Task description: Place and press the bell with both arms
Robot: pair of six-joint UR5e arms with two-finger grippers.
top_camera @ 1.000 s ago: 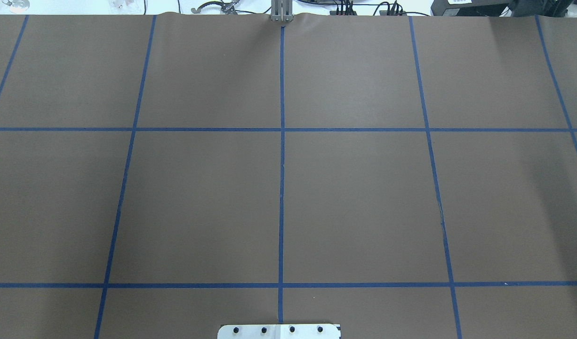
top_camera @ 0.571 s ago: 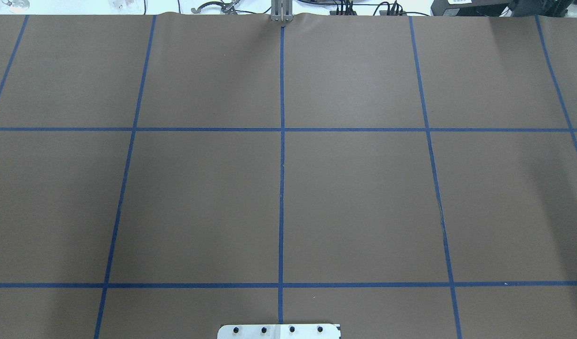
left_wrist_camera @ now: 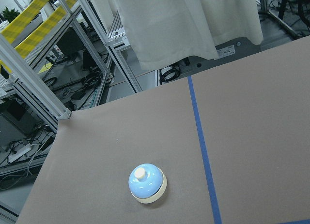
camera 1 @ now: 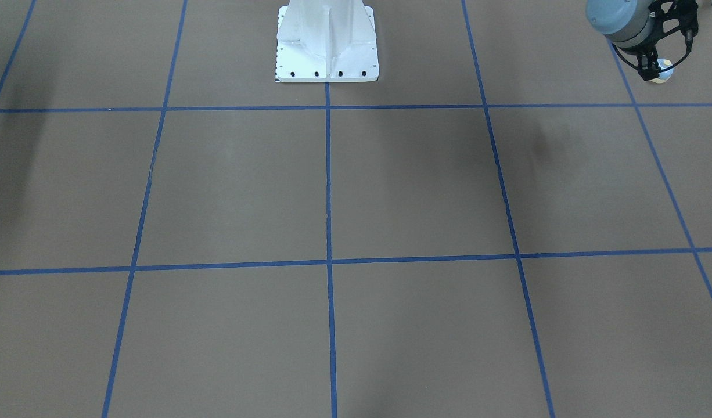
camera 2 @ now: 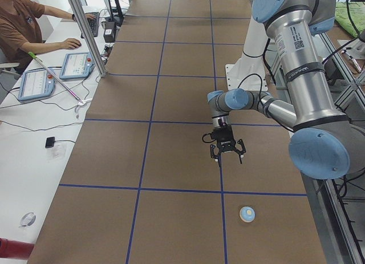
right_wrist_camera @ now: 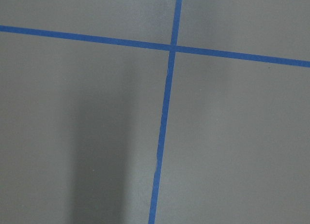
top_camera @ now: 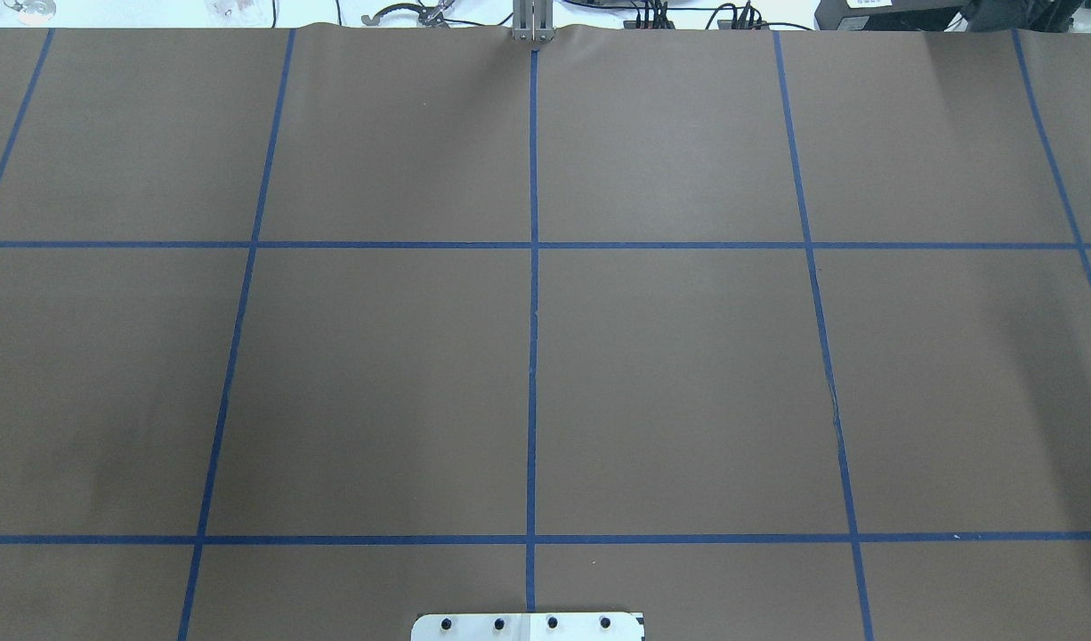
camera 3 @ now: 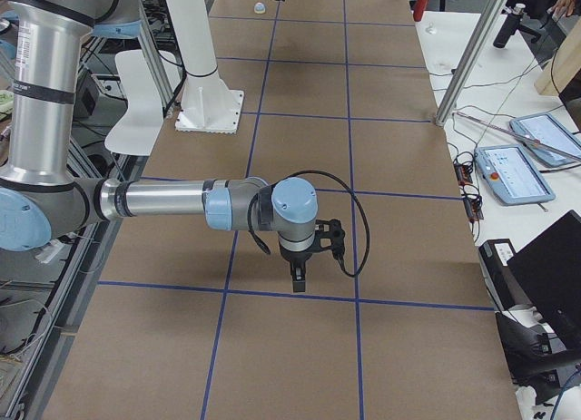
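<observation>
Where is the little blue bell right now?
In the left side view, the bell sits on the brown table near the robot's left end, just right of a blue tape line, untouched, with the left gripper hanging beyond it.

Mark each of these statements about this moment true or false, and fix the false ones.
1. The bell stands upright on the table, with its cream button on top. True.
2. The left gripper is shut on the bell. False: it hangs open above the table, apart from the bell.
3. The overhead view shows the bell. False: only the taped table and the pedestal base plate show there.
4. The right wrist view shows only brown surface and blue tape lines. True.
5. The right gripper sits beside the bell. False: it is far along the table from it.
</observation>
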